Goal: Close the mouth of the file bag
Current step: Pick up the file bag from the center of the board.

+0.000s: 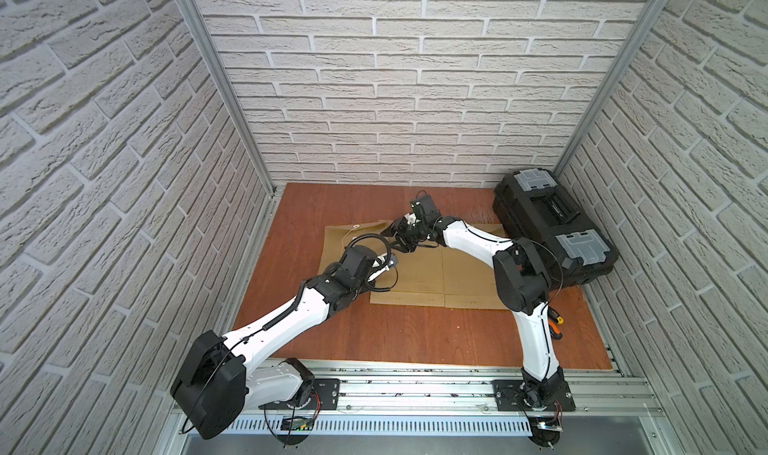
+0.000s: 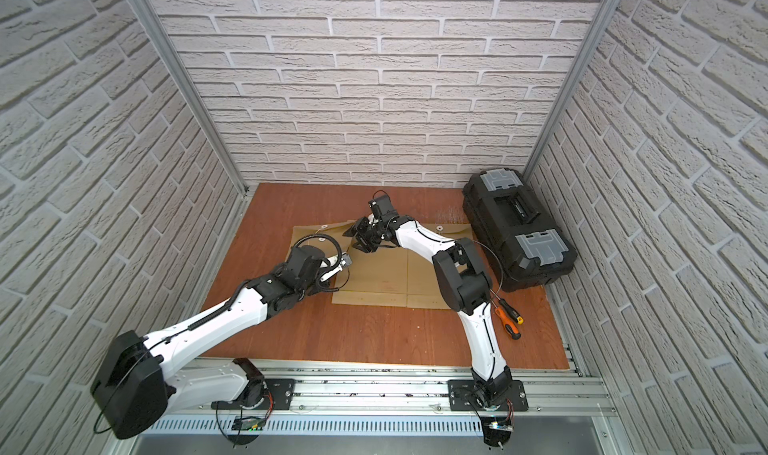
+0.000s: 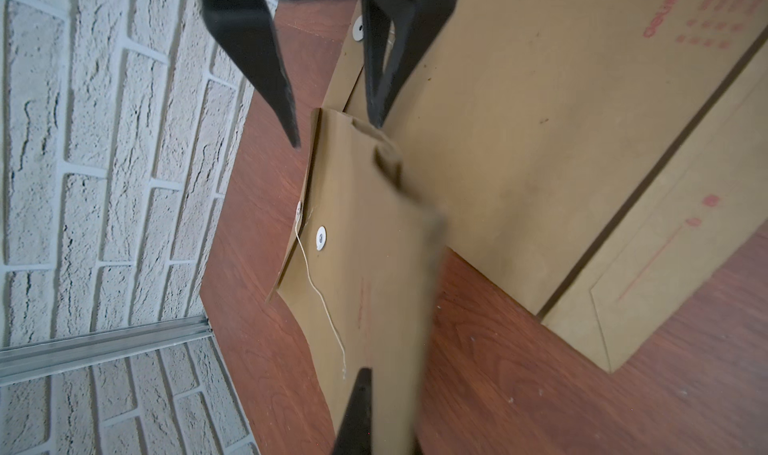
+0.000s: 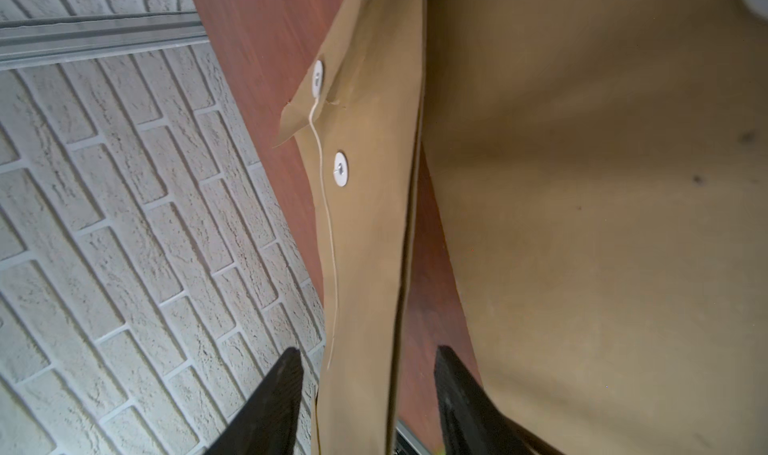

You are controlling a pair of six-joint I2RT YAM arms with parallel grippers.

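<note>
The file bag [image 1: 334, 241] is a brown paper envelope with two white discs [image 3: 321, 237] and a loose white string [image 3: 316, 286]. It stands tilted up on edge just left of the middle of the wooden table. My left gripper [image 3: 386, 386] is shut on its near edge. Only one black finger [image 3: 361, 407] shows, as the paper hides the other. My right gripper [image 4: 370, 361] is open, its two fingers astride the bag's [image 4: 365, 224] edge without pressing it. In a top view both grippers meet over the bag, left [image 1: 390, 262] and right [image 1: 392, 235]. The flap [image 4: 328, 87] stands unfastened.
Two more brown bags [image 1: 415, 282] [image 1: 469, 274] lie flat side by side to the right of the held one. A black toolbox [image 1: 552, 228] stands at the back right. Screwdrivers [image 2: 509, 316] lie near the right arm's base. Brick walls close in three sides.
</note>
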